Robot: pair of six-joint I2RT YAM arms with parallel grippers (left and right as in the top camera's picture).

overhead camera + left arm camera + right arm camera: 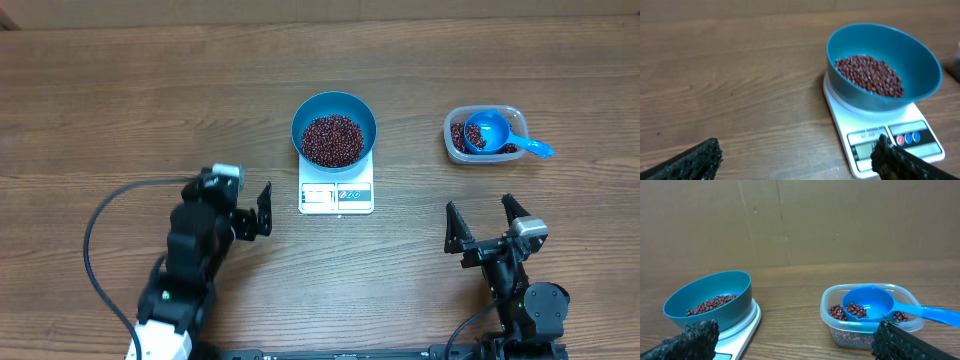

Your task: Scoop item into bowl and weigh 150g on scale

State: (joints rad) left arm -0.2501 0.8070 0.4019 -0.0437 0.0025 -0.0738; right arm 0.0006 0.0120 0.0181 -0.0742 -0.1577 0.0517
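The blue bowl (334, 130) stands on the white scale (336, 196), with a heap of red-brown beans (332, 139) inside it. In the left wrist view the bowl (920, 65) and its beans (869, 74) sit on the scale (890, 140) ahead and to the right. My left gripper (265, 210) is open, left of the scale, holding nothing. My right gripper (480, 222) is open near the front right, empty. In the right wrist view the bowl (710, 300) is at the left, and my right gripper shows wide jaws.
A clear plastic tub (484, 134) at the back right holds more beans and a small blue handled scoop (500, 133), its handle pointing right. The tub (872, 322) and scoop (870, 302) lie just ahead of my right gripper. A brown wall stands behind the table.
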